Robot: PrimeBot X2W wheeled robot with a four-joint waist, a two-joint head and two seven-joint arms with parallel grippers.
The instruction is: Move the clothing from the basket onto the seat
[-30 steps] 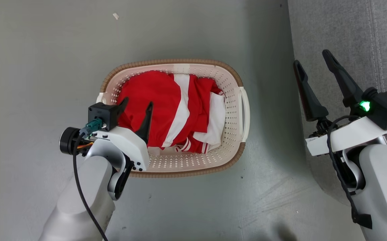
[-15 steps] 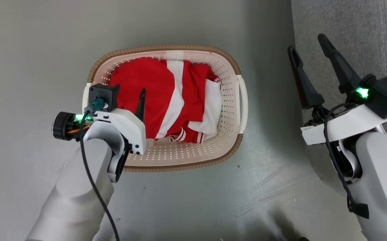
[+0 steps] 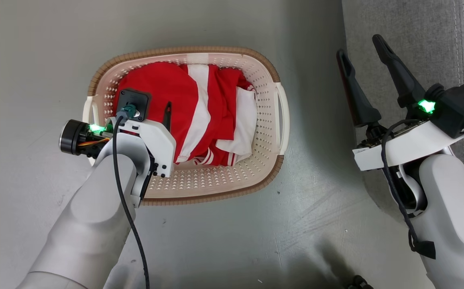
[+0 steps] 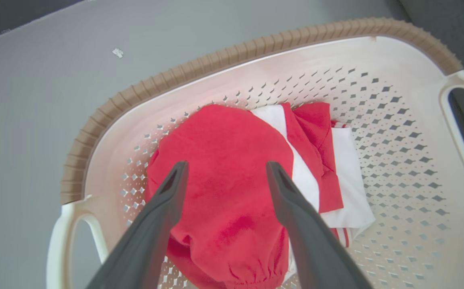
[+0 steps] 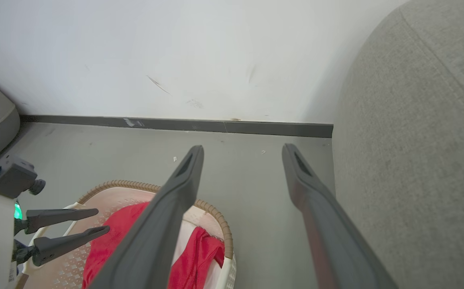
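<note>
- 2 surfaces are meeting toward 12 o'clock in the right wrist view: a grey floor (image 5: pixel 240 188) and a white wall (image 5: pixel 176 52), with a dark skirting strip (image 5: pixel 256 127) running between them.
- The seat (image 3: pixel 416 36) is rising at 3 o'clock of the basket (image 3: pixel 216 182) in the head view, with floor between them.
- The basket is sitting on the floor with its long axis running from 9 to 3 o'clock, a white handle (image 3: pixel 282 116) at each end.
- The clothing (image 3: pixel 163 92) is lying bunched inside the basket, its white stripe running from 12 toward 7 o'clock.
- The left gripper (image 4: pixel 226 164) is hanging over the clothing at the basket's 9 o'clock end, fingers spread and gripping nothing, pointing toward 12 o'clock.
- The right gripper (image 3: pixel 359 46) is hovering at the seat's edge, jaws released and empty, pointing toward 11 o'clock.
</note>
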